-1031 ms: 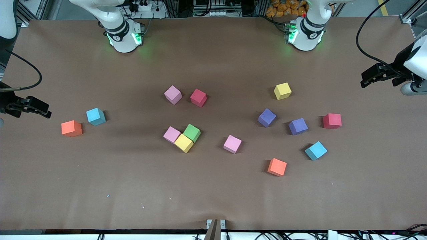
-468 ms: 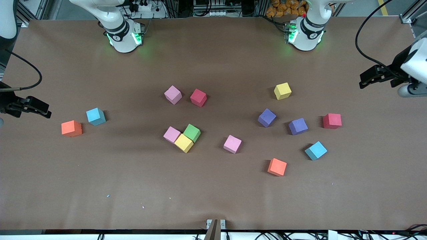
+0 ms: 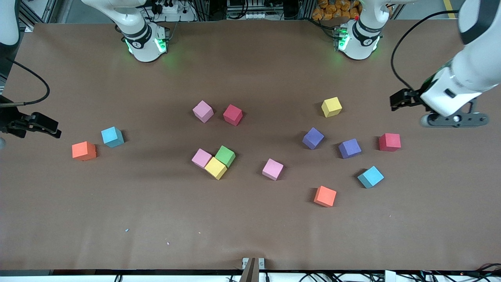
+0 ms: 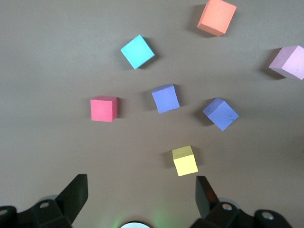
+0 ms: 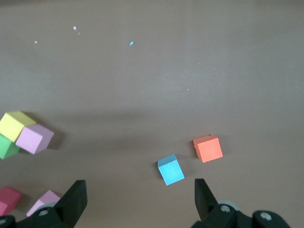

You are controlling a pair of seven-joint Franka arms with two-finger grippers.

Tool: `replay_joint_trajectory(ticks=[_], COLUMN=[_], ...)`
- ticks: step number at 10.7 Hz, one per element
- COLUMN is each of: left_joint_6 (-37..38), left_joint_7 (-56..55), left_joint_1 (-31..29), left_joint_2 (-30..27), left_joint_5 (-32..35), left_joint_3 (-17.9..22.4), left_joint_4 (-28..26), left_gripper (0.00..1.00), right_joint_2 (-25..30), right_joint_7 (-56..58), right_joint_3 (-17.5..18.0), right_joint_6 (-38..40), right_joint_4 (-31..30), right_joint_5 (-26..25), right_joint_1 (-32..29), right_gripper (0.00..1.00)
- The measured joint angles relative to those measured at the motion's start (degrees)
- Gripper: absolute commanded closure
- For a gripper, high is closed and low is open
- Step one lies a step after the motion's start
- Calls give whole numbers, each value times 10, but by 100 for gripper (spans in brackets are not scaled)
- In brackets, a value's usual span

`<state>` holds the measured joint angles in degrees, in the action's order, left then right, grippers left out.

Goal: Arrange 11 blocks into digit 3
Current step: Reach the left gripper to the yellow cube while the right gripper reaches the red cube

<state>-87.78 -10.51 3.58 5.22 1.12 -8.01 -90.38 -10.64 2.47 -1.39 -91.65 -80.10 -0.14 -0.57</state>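
The blocks lie scattered on the counter (image 3: pixel 250 235); no digit 3 is formed yet. Landmark: the green block (image 3: pixel 225 156), touching yellow (image 3: pixel 215 168) and pink (image 3: pixel 201 158) blocks; gripping one could knock its neighbours. Left gripper (image 4: pixel 140 192), fingers spread and empty, hangs over the left arm's end; right gripper (image 5: pixel 137 194), likewise empty, waits.

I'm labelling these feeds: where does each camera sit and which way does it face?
Front view: high across the table, facing both bases; left gripper over the table's left-arm end.
Left wrist view: looks down past open jaws onto yellow block.
Right wrist view: down past open jaws onto light blue block.
Shared: front and left wrist show that yellow block.
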Motion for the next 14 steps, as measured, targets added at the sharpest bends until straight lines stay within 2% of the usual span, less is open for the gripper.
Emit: replay_joint_trajectory(ticks=[1,3,6,10,14], left_joint_6=[-35,-129,-210,-376,-426], left_joint_7=[-15,-62,-155,-238,-253], left_joint_1=[0,0,0,0,0], left_joint_2=[-4,-15,-21,-31,-30], left_joint_5=[0,0,0,0,-12], left_joint_3=[-8,-31,-76,-95,-103], left_joint_4=[-33,-132,-243,-414,-478], left_gripper=[0,0,0,0,0], right_joint_2=[0,0,1,2,-3], right_joint_7=[8,11,13,17,17], right_joint_3=[1,2,3,14,18], right_joint_6=[15,42,57,82,111], right_joint_4=[0,1,7,9,5], right_joint_5=[1,20,37,37,40], right_joint_1=[1,2,3,54,119], right_gripper=[0,0,0,0,0])
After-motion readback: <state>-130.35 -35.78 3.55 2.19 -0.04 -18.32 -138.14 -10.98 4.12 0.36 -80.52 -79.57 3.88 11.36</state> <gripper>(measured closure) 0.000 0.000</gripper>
